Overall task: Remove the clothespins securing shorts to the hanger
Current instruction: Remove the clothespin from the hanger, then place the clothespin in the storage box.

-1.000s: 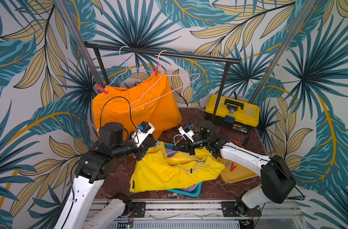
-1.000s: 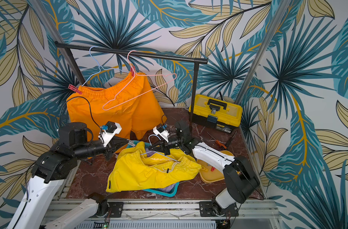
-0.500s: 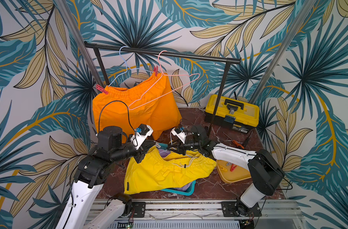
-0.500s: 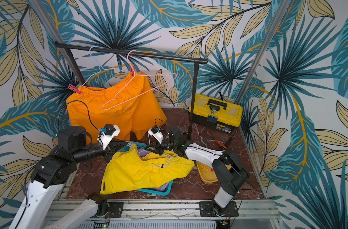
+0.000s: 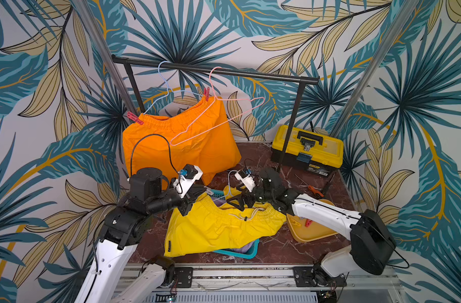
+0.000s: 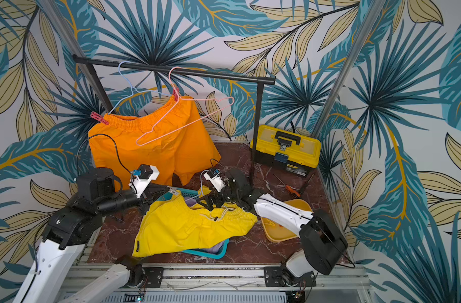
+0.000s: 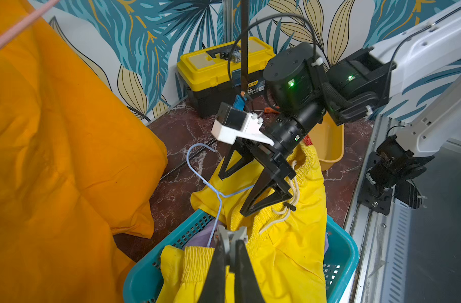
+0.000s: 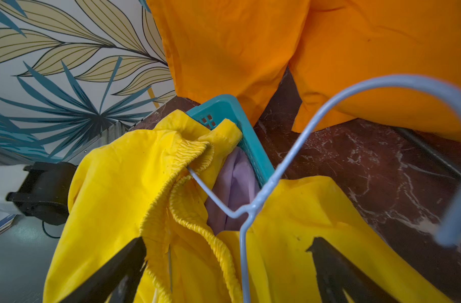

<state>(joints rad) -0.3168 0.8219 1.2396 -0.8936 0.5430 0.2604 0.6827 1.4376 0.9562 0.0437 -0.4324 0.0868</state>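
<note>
Pinching grey clothespin (image 7: 230,234), L jaws (L wrist view); R jaws wide above yellow shorts (image 8: 119,189).

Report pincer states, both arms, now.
Left pincer: closed on grey clothespin.
Right pincer: open, holding nothing.

No wording can be read for certain. The yellow-and-black plastic toolbox (image 5: 306,149), at about 1 o'clock on the dark marbled counter (image 5: 271,251), bears a small yellow sticker (image 7: 254,89) with dark print and a blue plate (image 5: 303,158), both too small to make out. The bright yellow fabric shorts (image 5: 211,228) carry a small dark tag (image 5: 168,245) at the hem, toward 7 o'clock, equally illegible.
</note>
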